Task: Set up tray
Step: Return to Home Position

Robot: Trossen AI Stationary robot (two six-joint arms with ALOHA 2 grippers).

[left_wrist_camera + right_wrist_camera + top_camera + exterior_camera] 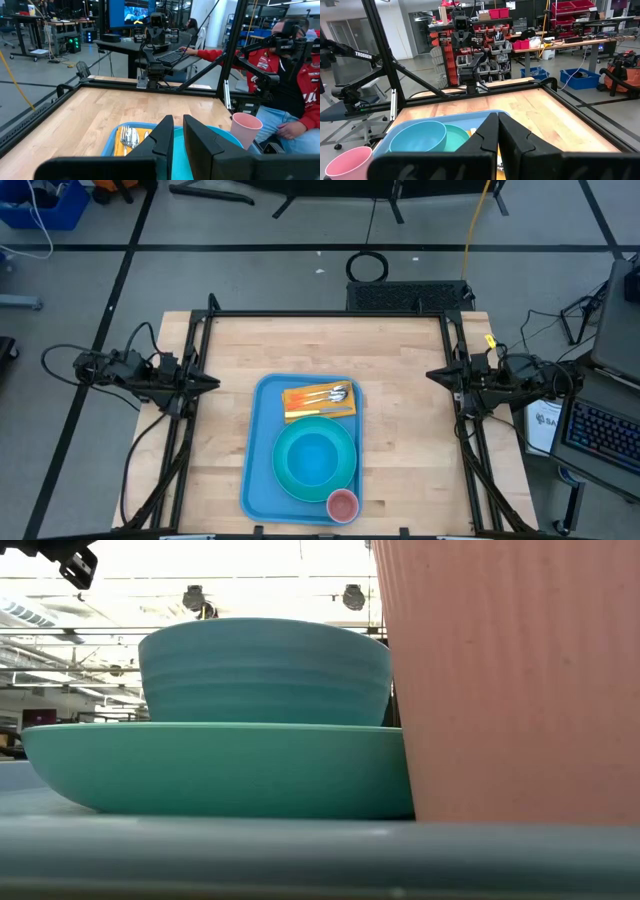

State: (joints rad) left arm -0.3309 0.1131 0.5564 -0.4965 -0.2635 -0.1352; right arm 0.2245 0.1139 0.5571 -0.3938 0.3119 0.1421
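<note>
- Seeing the tray (258, 450) lying flat on the wooden table (400, 440), in the middle between left and right, close to the near edge.
- Finding an orange napkin (295, 398) at the far end of the tray, carrying silver cutlery (332, 392) side by side.
- Finding a round turquoise plate (288, 480) nearer on the tray, holding a blue bowl (318, 460).
- Spotting a pink cup (343, 504) standing upright in the tray's near right corner, just beside the plate.
- Watching the left gripper (212, 383) hanging at the left edge of the table, well apart from the tray, fingers (162, 135) pressed almost together, pinching nothing.
- Watching the right gripper (432, 376) hanging at the right edge, pointing in toward the middle, fingers (490, 130) pressed together too, pinching nothing.
</note>
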